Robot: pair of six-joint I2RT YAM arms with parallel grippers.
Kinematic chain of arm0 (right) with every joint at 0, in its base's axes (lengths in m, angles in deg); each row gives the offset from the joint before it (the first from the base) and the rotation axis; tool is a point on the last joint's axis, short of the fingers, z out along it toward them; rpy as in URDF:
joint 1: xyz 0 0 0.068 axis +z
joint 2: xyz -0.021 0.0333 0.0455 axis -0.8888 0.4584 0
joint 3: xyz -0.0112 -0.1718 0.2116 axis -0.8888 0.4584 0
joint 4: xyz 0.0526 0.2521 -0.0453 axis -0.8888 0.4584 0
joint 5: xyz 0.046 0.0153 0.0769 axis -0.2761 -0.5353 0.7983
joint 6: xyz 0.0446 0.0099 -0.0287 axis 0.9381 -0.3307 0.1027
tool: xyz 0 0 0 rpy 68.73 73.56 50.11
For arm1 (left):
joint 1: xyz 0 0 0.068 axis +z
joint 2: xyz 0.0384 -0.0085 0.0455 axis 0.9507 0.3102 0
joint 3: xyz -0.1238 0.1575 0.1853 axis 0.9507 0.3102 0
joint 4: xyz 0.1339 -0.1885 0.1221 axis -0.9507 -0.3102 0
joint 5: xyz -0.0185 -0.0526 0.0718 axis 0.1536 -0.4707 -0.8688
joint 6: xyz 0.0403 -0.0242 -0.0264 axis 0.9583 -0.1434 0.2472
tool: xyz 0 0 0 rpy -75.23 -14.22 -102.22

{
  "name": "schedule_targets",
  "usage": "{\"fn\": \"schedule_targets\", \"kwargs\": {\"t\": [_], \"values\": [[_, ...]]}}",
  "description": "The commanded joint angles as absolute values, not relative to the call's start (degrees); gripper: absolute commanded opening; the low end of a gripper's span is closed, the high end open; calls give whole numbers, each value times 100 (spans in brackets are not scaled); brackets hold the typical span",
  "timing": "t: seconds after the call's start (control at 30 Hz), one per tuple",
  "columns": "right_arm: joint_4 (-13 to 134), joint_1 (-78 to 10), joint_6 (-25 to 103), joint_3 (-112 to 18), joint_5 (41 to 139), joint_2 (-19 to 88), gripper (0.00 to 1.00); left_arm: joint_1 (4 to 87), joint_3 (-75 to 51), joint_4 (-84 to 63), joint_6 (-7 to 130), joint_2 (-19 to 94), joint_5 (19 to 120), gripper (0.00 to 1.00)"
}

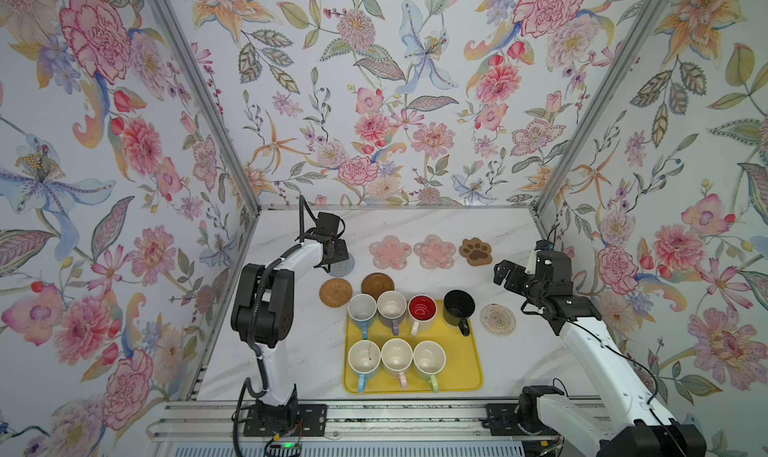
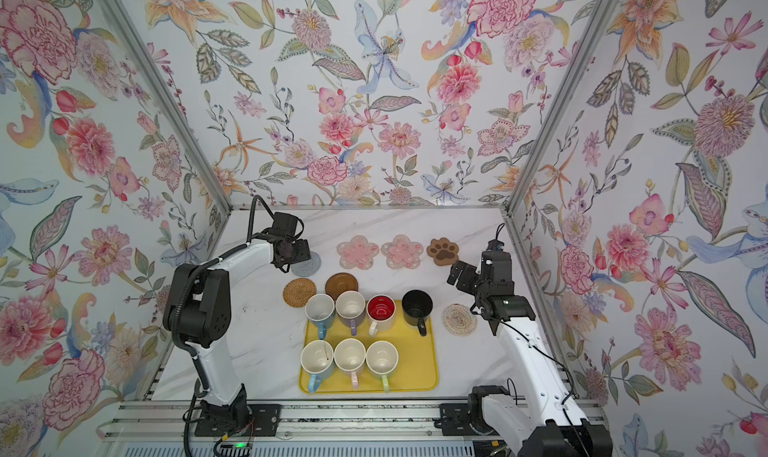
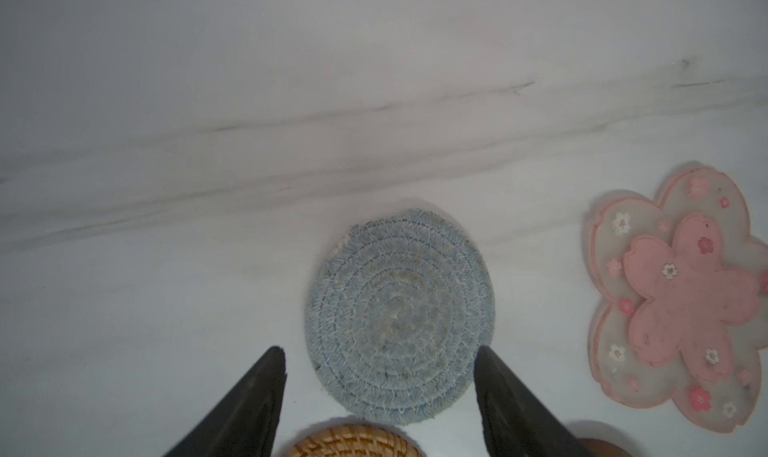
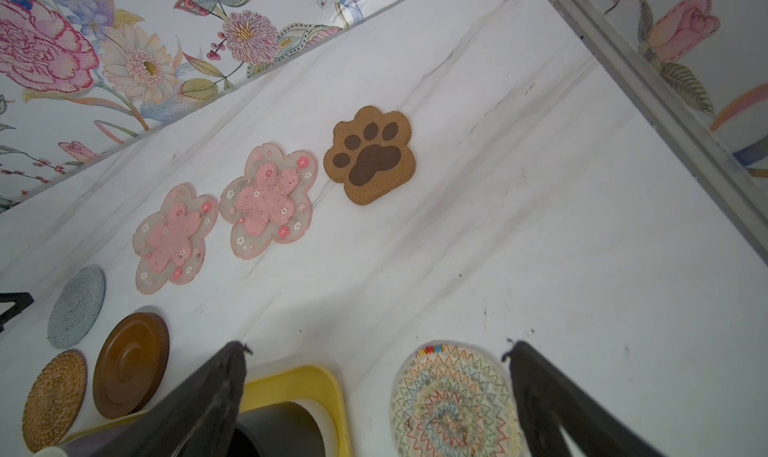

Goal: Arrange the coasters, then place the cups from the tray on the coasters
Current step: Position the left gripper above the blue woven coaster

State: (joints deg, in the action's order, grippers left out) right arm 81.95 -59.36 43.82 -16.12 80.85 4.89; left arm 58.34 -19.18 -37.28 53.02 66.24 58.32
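Left wrist view: left gripper [image 3: 379,349], jaws wide, straddling near edge of grey-blue round knit coaster [image 3: 399,313]; right gripper [image 4: 374,344] also gaping.

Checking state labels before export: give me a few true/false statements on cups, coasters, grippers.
1. The black cup stands on the tray. True.
2. The left gripper grips the grey-blue coaster. False: jaws open, coaster flat on the table.
3. The paw coaster lies in a row with two flower coasters. True.
4. The rope coaster lies on the tray. False: on the table, beside it.
5. The right gripper is shut. False: open, empty.
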Motion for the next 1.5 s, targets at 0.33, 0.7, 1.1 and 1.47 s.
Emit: {"fn": "schedule_targets", "kwargs": {"t": [0.33, 0.7, 1.1, 1.47], "values": [[8210, -6008, 4371, -1635, 8277, 538, 99, 5688, -2005, -4337, 4882, 6675, 5065, 75], [8160, -6023, 4350, -1590, 8343, 536, 99, 5668, -2106, -4312, 4792, 6828, 5206, 70], [8152, -6044, 4329, -1577, 8378, 483, 99, 5627, -2256, -4354, 4663, 7141, 5215, 69], [8084, -6063, 4346, -1612, 8378, 542, 99, 5632, -2499, -4329, 4606, 7562, 5347, 66]]}}
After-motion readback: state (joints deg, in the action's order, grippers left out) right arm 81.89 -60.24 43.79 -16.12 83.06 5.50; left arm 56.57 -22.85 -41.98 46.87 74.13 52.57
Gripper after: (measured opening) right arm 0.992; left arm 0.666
